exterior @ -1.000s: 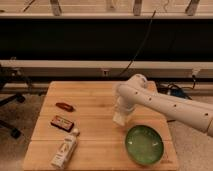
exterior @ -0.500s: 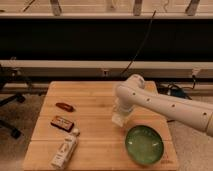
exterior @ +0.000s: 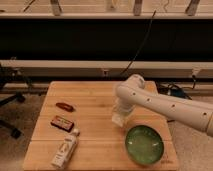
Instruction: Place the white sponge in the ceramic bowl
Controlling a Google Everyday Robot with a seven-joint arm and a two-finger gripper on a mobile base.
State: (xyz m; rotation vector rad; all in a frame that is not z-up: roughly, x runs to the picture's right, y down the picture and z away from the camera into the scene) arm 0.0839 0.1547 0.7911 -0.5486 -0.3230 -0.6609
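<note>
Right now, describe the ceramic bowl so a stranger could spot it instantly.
Start at the wooden table and go to its near right corner, below the white arm. There sits the ceramic bowl, just down-right of the claw, which hangs over the tabletop. It is the only round, glossy green dish; the other items, at the left, are a bottle and small packets.

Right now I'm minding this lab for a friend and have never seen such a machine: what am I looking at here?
That white jointed tube is a robot arm on a mobile base. Its gripper points down over the wooden table, just left of and above the green ceramic bowl. A pale block at its tip looks like the white sponge, seemingly held. One camera looks down at the table from the front. Also on the table: a white bottle lying down, a small reddish packet, and a dark red-brown object.
</note>
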